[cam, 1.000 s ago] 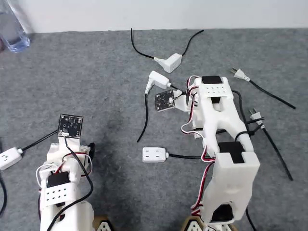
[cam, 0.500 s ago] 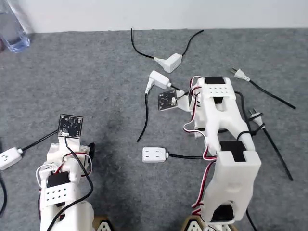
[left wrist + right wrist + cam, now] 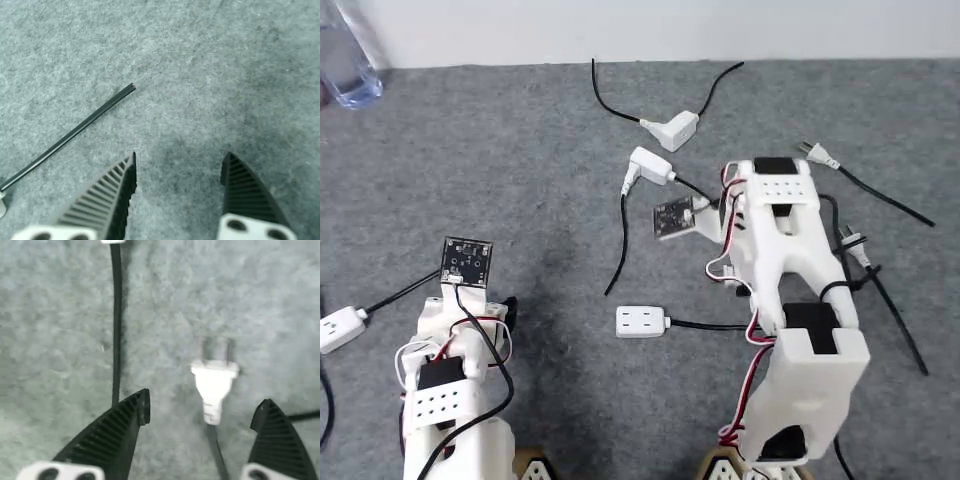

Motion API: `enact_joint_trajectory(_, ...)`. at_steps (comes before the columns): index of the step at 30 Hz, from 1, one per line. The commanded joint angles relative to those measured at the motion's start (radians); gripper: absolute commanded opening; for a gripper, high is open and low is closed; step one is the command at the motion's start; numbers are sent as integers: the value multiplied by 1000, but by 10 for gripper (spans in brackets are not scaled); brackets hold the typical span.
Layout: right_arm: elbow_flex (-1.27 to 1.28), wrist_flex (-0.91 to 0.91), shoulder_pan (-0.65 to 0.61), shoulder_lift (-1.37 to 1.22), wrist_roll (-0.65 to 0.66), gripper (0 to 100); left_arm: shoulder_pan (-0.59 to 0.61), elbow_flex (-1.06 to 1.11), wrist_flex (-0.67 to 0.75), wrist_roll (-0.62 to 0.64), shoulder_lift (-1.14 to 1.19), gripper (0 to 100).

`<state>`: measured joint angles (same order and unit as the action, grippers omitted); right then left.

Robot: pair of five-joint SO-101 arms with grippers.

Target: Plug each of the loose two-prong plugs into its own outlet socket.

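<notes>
My right gripper (image 3: 204, 402) hangs open just above the grey carpet. A white two-prong plug (image 3: 215, 380) lies between its fingertips, prongs pointing away, untouched. In the high view the right arm (image 3: 785, 250) stretches over the right half of the table and covers its own gripper. Two loose plugs (image 3: 812, 152) (image 3: 847, 238) on black cords lie beside it. White outlet sockets lie at the centre (image 3: 642, 321), further back (image 3: 650, 165) (image 3: 672, 129) and at the left edge (image 3: 340, 328). My left gripper (image 3: 177, 165) is open over bare carpet, near a black cord (image 3: 70, 135).
A clear plastic bottle (image 3: 345, 60) stands at the back left corner by the white wall. Black cords (image 3: 620, 235) trail over the middle and the right side (image 3: 895, 320). A black cord (image 3: 116, 320) runs past one finger of the right gripper.
The right arm has swung slightly to the right, its camera board shifting right and nearer. The left arm has kept still.
</notes>
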<state>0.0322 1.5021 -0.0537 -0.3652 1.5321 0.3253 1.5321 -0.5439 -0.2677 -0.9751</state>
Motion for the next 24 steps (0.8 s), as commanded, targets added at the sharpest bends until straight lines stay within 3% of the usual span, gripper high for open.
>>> enact_joint_trajectory(1,68,-108,7,56,9,332,-3,-4,26,-12,-14,258)
enact_joint_trajectory(8,163,-248,7,56,12,332,-3,-4,26,-12,-14,258)
enact_joint_trajectory(24,160,-314,7,13,14,328,-3,-4,26,-12,-14,258)
